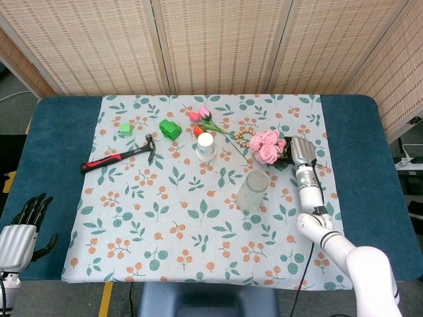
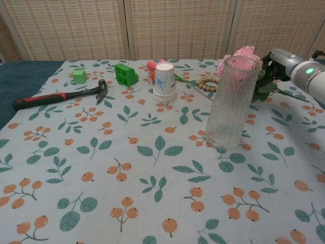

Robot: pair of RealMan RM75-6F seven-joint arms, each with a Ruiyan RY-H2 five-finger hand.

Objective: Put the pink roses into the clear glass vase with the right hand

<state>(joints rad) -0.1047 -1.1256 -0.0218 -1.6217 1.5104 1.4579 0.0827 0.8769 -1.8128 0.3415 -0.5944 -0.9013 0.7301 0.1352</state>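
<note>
The bunch of pink roses lies at the right of the floral cloth, behind the clear glass vase. My right hand has its dark fingers closed around the green stems and leaves just right of the blooms. In the chest view the roses show above the rim of the upright vase, with the right hand beside them and partly hidden by leaves. My left hand rests at the table's near left corner, fingers spread and holding nothing.
A white paper cup stands upside down mid-table, with a pink tulip and a bead bracelet close by. Further left lie a green brick, a small green block and a red-handled hammer.
</note>
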